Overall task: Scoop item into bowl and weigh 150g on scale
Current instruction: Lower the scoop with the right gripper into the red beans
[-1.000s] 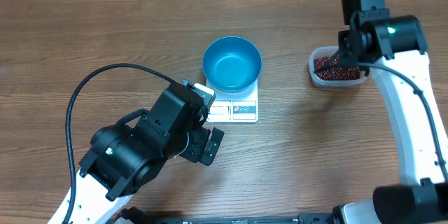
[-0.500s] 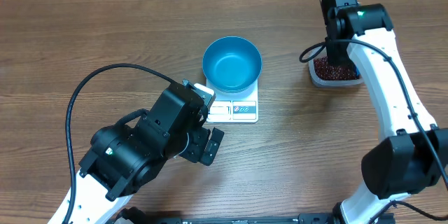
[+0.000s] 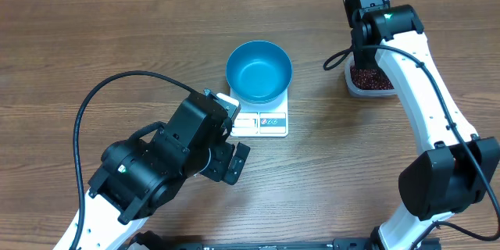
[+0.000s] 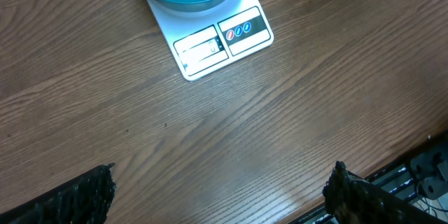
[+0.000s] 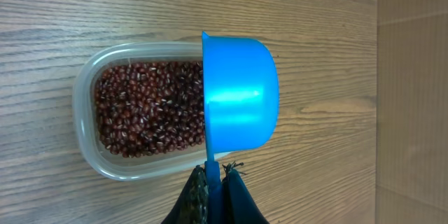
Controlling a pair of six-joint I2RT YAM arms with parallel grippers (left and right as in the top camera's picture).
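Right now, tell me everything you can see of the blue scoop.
The blue scoop looks like smooth, glossy plastic: a round cup on a thin flat handle. The right gripper is shut on the handle. The cup is seen side-on, mouth toward the beans, over one end of the clear tub. Its inside is hidden.

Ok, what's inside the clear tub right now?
Dark red-brown beans fill the visible part of the tub. The blue scoop, held by the right gripper, covers one end, so whatever lies there is hidden.
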